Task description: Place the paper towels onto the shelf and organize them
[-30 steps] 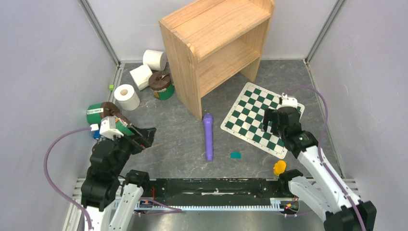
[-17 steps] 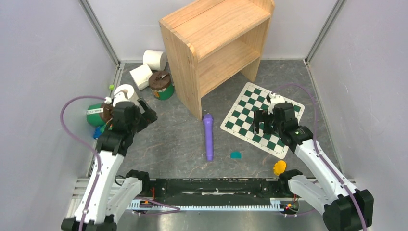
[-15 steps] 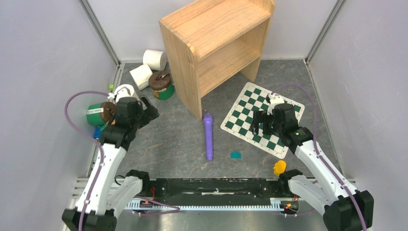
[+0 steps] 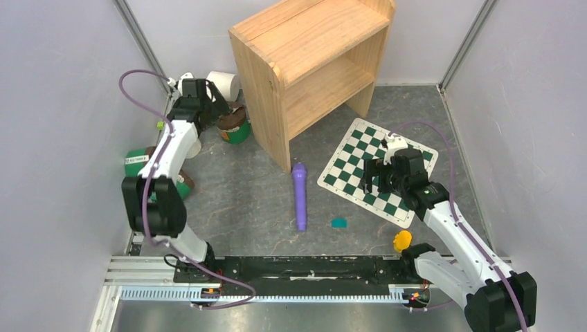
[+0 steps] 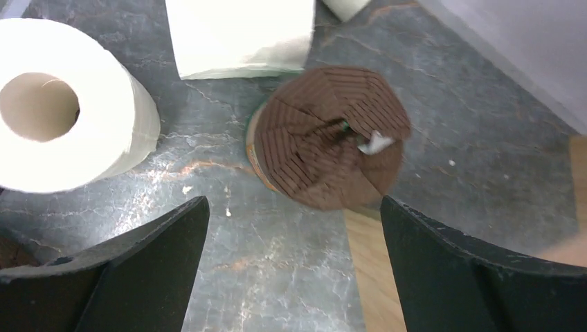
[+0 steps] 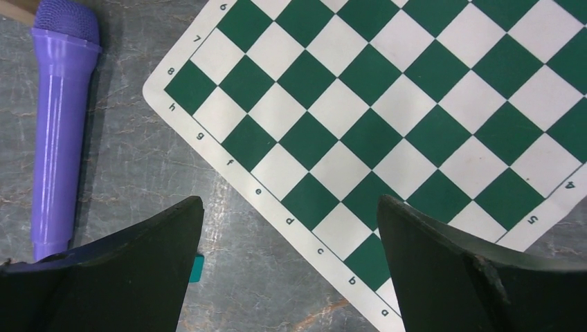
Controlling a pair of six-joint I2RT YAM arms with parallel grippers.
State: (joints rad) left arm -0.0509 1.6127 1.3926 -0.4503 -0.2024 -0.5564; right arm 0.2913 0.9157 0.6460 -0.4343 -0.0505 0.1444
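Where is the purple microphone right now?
In the top view the purple microphone lies flat near the middle, just in front of the wooden shelf and left of the checkered board.

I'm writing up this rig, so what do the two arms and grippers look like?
The left arm and right arm have white links, black joints and a looping purple cable each. The left gripper and right gripper have broad, matte black, wedge-shaped fingers.
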